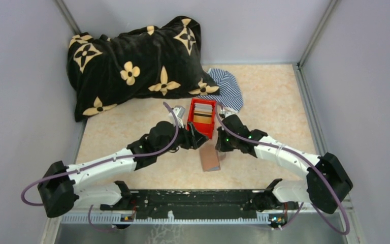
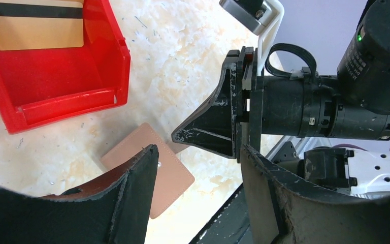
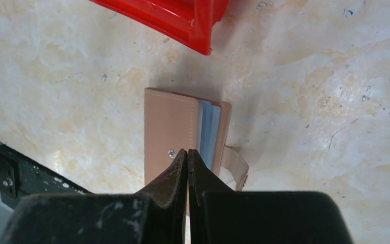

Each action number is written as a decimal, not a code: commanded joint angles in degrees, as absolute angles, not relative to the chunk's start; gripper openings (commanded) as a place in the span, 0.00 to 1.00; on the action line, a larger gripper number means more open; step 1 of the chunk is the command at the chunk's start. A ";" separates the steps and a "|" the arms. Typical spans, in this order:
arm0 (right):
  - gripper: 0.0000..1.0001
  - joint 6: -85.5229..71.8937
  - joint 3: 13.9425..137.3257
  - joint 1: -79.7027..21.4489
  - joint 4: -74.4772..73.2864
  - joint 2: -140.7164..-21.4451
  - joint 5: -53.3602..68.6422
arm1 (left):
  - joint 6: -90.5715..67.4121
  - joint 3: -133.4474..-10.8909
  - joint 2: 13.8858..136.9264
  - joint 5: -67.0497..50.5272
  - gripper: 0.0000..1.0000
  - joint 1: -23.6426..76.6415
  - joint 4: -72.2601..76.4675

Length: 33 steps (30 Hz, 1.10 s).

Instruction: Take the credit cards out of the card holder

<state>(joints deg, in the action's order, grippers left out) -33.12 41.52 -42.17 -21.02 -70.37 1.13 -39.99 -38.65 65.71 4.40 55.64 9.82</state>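
Lying in red box [image 2: 71, 99], orange card [image 2: 35, 25], blue card [image 3: 210, 127] tucked in card holder [image 3: 170, 127], left gripper [image 2: 198, 152] apart, right gripper [image 3: 188, 152] together

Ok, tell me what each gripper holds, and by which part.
Left gripper open, holding nothing. Right gripper shut at the card holder, by its snap; whether it pinches the leather cannot be told.

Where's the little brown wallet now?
In the top view the card holder lies on the table just below the red box, beneath the right gripper.
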 commanded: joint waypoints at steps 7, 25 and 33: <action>0.00 -32.32 36.16 -41.92 -16.25 -73.81 -0.26 | -39.23 -39.02 67.24 4.08 0.67 56.00 9.95; 0.00 -33.07 41.56 -47.48 -16.36 -74.78 3.26 | -38.67 -38.55 64.25 7.46 0.66 55.99 7.63; 0.00 -33.29 45.75 -51.47 -16.76 -75.59 2.69 | -39.17 -37.01 59.95 10.63 0.64 56.01 6.81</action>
<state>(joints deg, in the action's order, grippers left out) -32.93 41.39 -49.60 -18.70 -75.18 2.44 -39.62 -37.45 61.87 8.14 55.64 7.66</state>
